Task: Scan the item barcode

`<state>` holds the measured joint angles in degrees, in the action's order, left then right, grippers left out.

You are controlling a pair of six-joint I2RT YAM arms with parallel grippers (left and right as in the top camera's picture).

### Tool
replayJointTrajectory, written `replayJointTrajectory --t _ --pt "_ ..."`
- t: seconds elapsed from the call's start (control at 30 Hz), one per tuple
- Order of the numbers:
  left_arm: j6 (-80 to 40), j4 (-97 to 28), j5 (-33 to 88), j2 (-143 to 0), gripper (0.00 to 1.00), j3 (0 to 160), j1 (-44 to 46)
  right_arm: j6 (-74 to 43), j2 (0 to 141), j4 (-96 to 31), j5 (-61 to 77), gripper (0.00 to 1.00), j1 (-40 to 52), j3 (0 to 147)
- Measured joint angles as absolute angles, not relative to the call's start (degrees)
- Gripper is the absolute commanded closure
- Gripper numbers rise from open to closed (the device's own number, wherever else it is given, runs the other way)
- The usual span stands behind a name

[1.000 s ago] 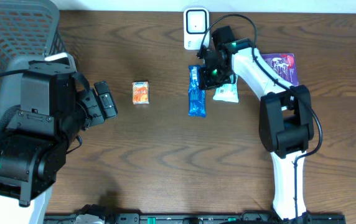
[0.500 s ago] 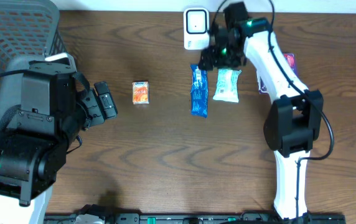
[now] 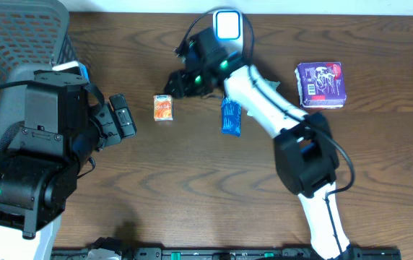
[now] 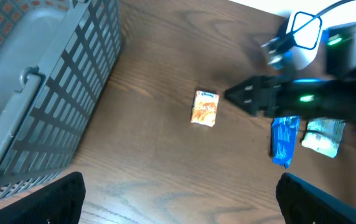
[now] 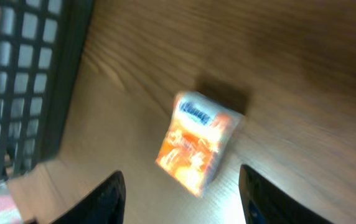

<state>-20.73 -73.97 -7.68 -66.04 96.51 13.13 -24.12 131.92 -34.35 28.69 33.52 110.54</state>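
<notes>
**A:** What has been changed over the last second?

**B:** The right gripper has been swung away from the blue pack and the white pack, over which it was poised a second ago; it is now placed at about 1 o'clock of the orange pack, near but apart. The jaws, shut a second ago, are seen parted to a middling width from the wrist; the orange pack is framed between the fingers; nothing is held.

**A:** And the left?

**B:** The left gripper is spread wide and empty at 9 o'clock of the orange pack, well apart; no shift is shown.

**A:** What is meant for the task?

**B:** The white pack has been laid beside the blue one, at 6 o'clock of the scanner; that item is judged finished. The orange pack is judged the next item; it lies flat on the table at 8 o'clock of the scanner, not yet gripped; a descent and a closing would be needed before its barcode can be presented.
</notes>
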Motion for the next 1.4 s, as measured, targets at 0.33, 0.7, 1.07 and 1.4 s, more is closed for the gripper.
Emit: replayJointTrajectory --t 0.33,0.7,1.07,1.4 --pt "-20.73 -73.97 -7.68 -66.15 0.02 96.51 13.13 -33.45 131.92 -29.67 17.89 0.48 38.22 103.11" --pt "-20.73 -73.97 -7.68 -66.15 0.02 96.51 13.13 -34.68 133.62 -19.55 19.99 0.6 38.63 100.31" --pt "-20.73 -73.97 -7.68 -66.15 0.02 96.51 13.13 -35.53 135.22 -22.57 21.39 0.99 38.76 100.66" --pt "-20.73 -73.97 -7.68 -66.15 0.02 96.51 13.13 -34.65 134.17 -29.41 20.78 0.99 32.6 101.54"
